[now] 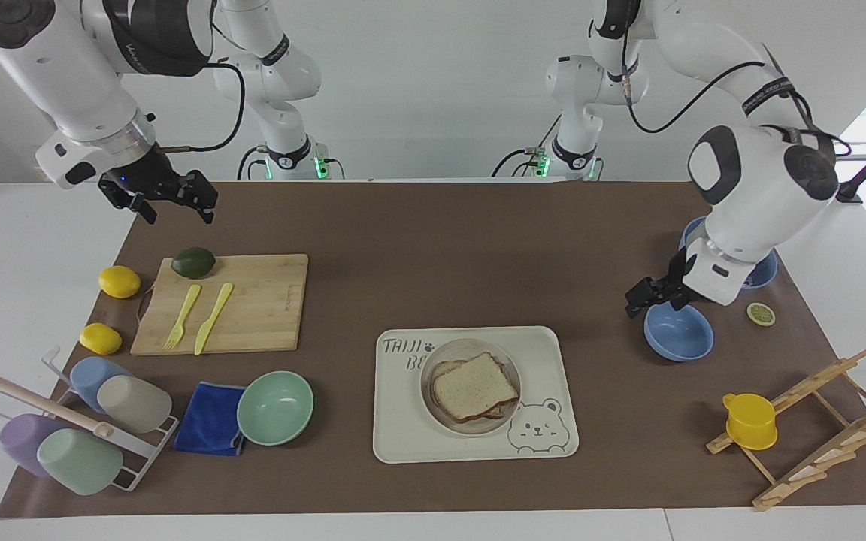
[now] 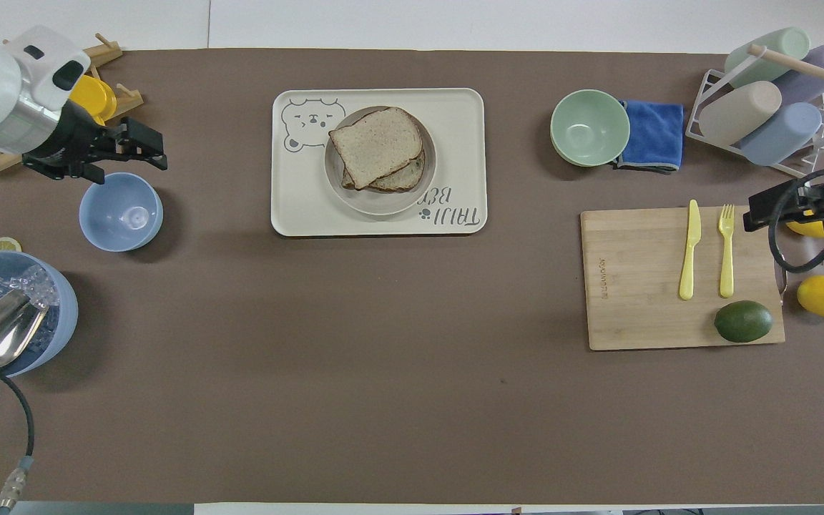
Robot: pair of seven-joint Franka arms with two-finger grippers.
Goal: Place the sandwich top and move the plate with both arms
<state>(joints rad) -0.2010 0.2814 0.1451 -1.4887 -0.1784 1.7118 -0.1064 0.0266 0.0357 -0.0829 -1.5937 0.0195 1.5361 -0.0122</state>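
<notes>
The sandwich top (image 1: 474,387), a light wheat slice, lies on a lower slice on the plate (image 1: 470,347). The plate stands on a beige bear tray (image 1: 546,451). In the overhead view the top slice (image 2: 376,146) sits slightly askew on the plate (image 2: 383,206). My left gripper (image 1: 643,299) is open and empty, up in the air over the small blue bowl (image 1: 678,332), well clear of the plate; it also shows in the overhead view (image 2: 154,146). My right gripper (image 1: 174,212) is open and waits in the air beside the cutting board (image 1: 252,300).
A large blue bowl (image 2: 18,315) with ice and a scoop, a lemon slice (image 1: 761,313), and a wooden rack (image 1: 816,421) with a yellow cup stand at the left arm's end. A mint bowl (image 1: 275,407), blue cloth, cup rack, lemons, avocado, fork and knife are at the right arm's end.
</notes>
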